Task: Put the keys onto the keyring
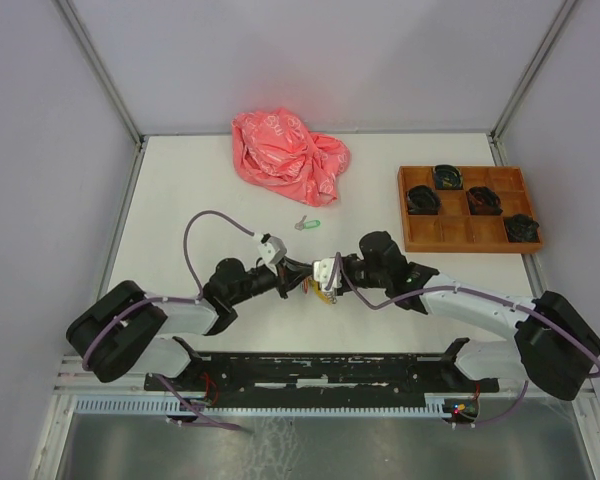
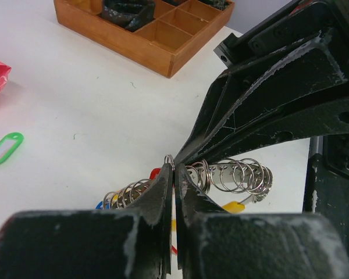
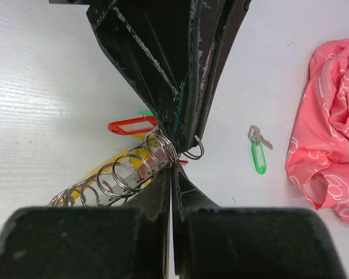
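The green-tagged key (image 1: 307, 224) lies loose on the table beyond the grippers; it also shows in the right wrist view (image 3: 257, 150), and its tag shows in the left wrist view (image 2: 4, 148). The red tag (image 3: 131, 125) lies beside the grippers, its key hidden. A row of silver keyrings (image 3: 128, 171) on a metal strip is held up between the grippers, also in the left wrist view (image 2: 238, 174). My left gripper (image 2: 174, 165) is shut on a single keyring (image 3: 195, 149). My right gripper (image 3: 171, 168) is shut at the end of the ring row. Both tips meet (image 1: 318, 275).
A pink cloth (image 1: 288, 155) lies at the back middle. A wooden compartment tray (image 1: 467, 232) holding dark objects stands at the right. Yellow (image 2: 235, 206) and blue (image 2: 100, 204) tags lie among the rings.
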`<move>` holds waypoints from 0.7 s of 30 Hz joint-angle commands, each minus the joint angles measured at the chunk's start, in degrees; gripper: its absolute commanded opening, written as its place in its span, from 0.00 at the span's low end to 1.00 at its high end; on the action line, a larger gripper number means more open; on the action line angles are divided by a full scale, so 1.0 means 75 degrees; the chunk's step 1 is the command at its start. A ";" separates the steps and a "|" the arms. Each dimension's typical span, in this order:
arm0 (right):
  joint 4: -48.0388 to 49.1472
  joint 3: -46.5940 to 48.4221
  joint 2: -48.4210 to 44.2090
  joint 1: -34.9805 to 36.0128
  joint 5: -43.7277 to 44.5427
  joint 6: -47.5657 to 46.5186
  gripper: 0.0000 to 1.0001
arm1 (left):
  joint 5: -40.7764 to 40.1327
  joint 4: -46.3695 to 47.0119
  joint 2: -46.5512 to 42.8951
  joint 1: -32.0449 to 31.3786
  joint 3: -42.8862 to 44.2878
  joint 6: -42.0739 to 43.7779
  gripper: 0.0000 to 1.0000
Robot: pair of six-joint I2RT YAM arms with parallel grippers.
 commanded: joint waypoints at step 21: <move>0.0858 -0.0278 -0.0327 0.0109 0.0087 -0.0921 0.01 | 0.0370 0.3392 0.1179 0.0006 -0.0814 -0.0178 0.25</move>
